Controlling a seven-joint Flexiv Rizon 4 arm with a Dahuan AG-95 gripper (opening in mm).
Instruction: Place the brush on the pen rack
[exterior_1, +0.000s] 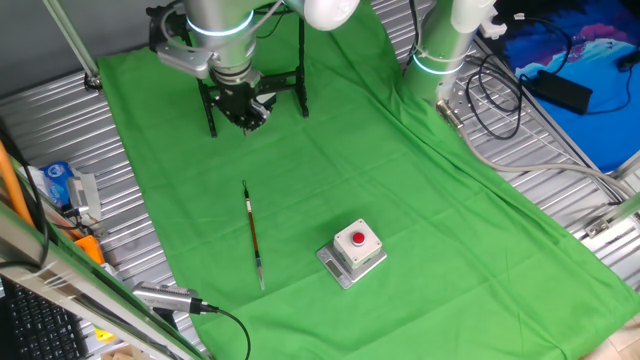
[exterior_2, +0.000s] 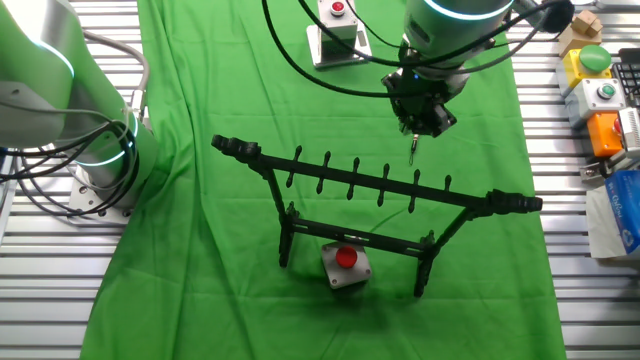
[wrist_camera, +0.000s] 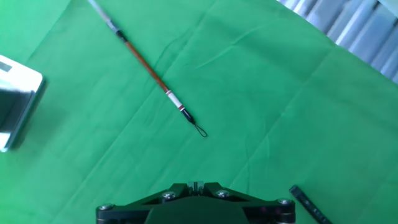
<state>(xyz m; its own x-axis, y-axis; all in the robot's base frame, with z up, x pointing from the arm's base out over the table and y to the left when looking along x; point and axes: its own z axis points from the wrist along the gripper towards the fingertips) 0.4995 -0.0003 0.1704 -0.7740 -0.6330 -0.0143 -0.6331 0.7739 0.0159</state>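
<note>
Brush (wrist_camera: 146, 66) tip — cut off — fingers seen

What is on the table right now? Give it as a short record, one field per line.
brush: lying flat on the green cloth, not held
pen rack: standing upright on the cloth, nothing on its pegs
gripper: near the rack, apart from the brush, holding nothing; shut
button box: grey box with a red button, beside the brush
task state: brush not yet picked up
</note>
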